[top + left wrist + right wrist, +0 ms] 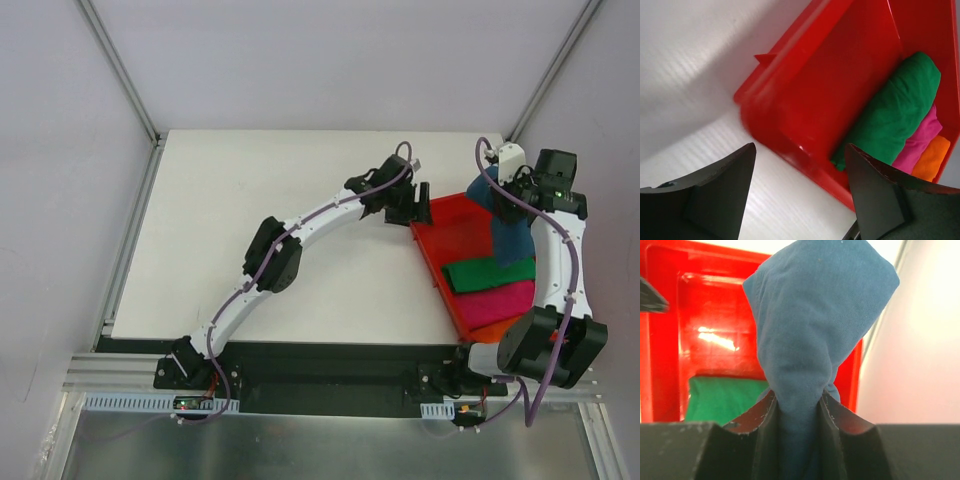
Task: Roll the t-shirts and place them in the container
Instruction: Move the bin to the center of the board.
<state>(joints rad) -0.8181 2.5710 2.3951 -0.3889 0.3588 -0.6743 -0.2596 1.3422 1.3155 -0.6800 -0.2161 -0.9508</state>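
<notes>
My right gripper (497, 196) is shut on the dark teal-blue t-shirt (510, 235) and holds it bunched above the red bin (432, 250); in the right wrist view the blue cloth (815, 325) is pinched between my fingers (752, 415). A rolled green t-shirt (488, 274), a magenta-pink one (495, 303) and an orange one (932, 157) lie in the bin. The green roll also shows in the left wrist view (895, 107). My left gripper (413, 207) is open and empty over the table, just beside the bin's far left corner (747, 95).
The red bin stands at the table's right side, next to the right arm. The white tabletop (260, 210) spreads left of it. Metal frame posts (120, 70) rise at the back corners.
</notes>
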